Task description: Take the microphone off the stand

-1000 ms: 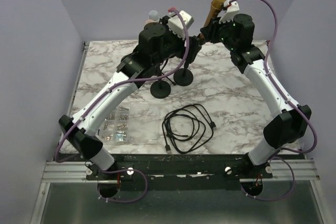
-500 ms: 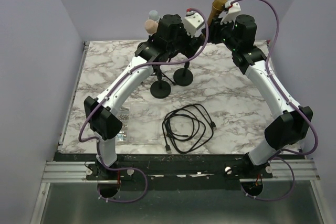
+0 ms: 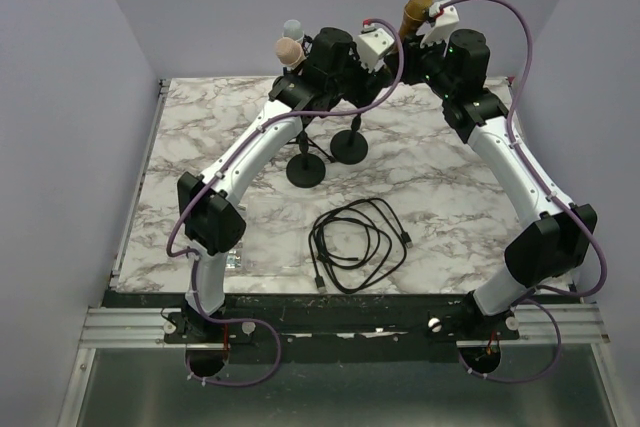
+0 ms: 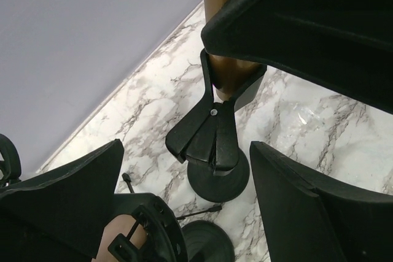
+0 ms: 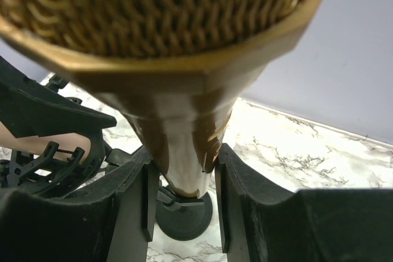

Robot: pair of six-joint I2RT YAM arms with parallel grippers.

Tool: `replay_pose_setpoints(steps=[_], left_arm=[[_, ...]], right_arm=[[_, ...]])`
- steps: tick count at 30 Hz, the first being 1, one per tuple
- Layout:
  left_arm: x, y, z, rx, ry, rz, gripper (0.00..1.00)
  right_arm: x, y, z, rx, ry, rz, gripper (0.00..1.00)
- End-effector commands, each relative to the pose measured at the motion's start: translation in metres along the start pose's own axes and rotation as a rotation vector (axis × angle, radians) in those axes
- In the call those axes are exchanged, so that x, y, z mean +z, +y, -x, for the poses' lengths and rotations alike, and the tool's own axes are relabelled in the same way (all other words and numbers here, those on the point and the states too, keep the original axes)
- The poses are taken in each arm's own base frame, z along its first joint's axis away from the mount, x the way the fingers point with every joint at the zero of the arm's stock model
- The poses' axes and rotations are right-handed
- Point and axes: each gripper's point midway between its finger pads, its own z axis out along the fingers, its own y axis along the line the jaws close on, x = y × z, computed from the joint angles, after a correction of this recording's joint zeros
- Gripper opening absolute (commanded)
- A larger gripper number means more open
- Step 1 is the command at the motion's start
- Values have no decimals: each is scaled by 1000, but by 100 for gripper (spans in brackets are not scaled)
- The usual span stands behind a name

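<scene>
Surface: marbled [image 3: 450, 217], with lilac walls [image 3: 120, 27] behind; the work is at the far side, right of centre.
Mic: gold mic [image 3: 413, 13], upright with a slight lean. Its lower end sits in the fork of the clip [image 4: 212, 121], so by my reading it is not yet free.
Stand: black stand [image 4: 218, 179], with its round base on the surface under the mic.
Right claw: right claw [image 5: 184, 170] is narrow, clamped on the mic's body below the grille [image 5: 159, 10], one finger on each side. The hold is low on the body, probably so the mic can be drawn up and out of the clip.
Left claw: left claw [image 4: 187, 151] is spread wide, holding and touching nothing. In its own view its fingers flank the clip, near but apart, likely ready to pin the stand against the pull.
Neighbours: pink mic [image 3: 288, 49] and grey mic [image 3: 294, 27] are raised just left of the gold one. I cannot tell which base carries which.
Cable: black cable [image 3: 358, 244] lies coiled at the near middle, well apart.
Risk: with the stand unpinned, a pull could lift or tip it.
</scene>
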Motion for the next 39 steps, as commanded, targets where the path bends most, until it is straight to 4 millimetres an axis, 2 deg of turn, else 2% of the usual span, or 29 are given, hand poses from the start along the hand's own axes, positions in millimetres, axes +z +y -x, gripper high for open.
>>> replay_pose_setpoints(steps=[1, 8, 11, 13, 15, 16, 20, 25, 32, 34, 39], left_arm=[[2, 2, 11, 17, -34, -9, 82], [6, 5, 13, 4, -48, 11, 71], [8, 5, 15, 2, -56, 14, 58], [10, 6, 16, 0, -58, 19, 40], [11, 9, 16, -2, -56, 40, 2], [11, 11, 15, -1, -54, 62, 0], [12, 8, 11, 8, -47, 52, 0], [11, 5, 5, 7, -43, 41, 0], [9, 3, 6, -2, -51, 32, 0], [9, 3, 6, -5, -52, 34, 0], [8, 4, 5, -5, -50, 35, 0]], right_arm=[[-6, 6, -24, -7, 77, 39, 1], [-8, 7, -22, -7, 71, 45, 1], [-8, 9, -21, -6, 69, 52, 1], [-8, 10, -21, -5, 68, 56, 1], [-8, 9, -21, -5, 68, 54, 1], [-8, 9, -20, -5, 67, 54, 1], [-9, 4, -17, -7, 59, 23, 1], [-16, -13, -6, -15, 34, -85, 1], [-47, -64, 21, 20, -33, -409, 1], [-55, -73, 27, 33, -51, -454, 1], [-59, -79, 28, 34, -56, -477, 1]])
